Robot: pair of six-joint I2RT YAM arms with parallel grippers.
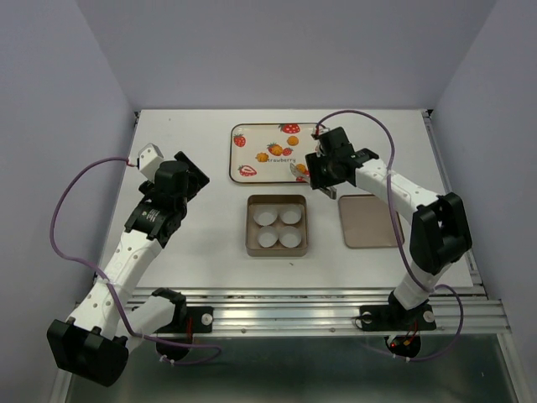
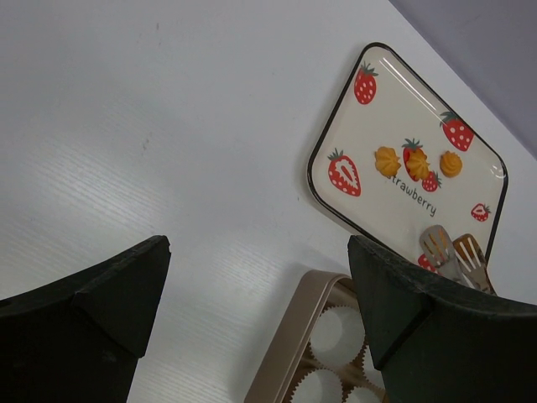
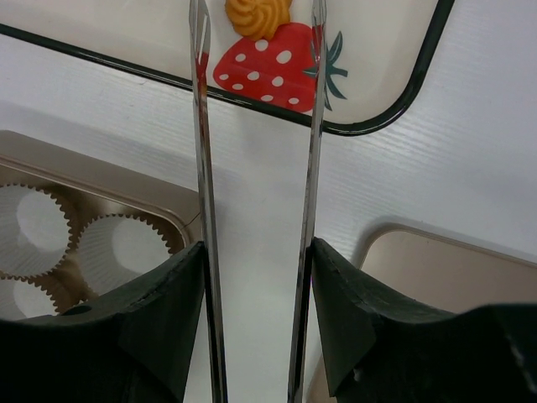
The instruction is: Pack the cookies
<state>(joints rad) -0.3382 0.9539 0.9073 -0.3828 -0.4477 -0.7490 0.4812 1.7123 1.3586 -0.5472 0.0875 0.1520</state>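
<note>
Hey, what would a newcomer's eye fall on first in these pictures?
The strawberry-print tray at the far middle of the table catches the eye first, with small orange cookies on it. The right gripper holds metal tongs over the tray's near right corner. The square tin of white paper cups sits just in front.

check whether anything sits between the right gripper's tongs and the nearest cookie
Nothing visible does. The tongs held by the right gripper point at the cookie; they already reach past the rim of the tray and its printed strawberry.
</note>
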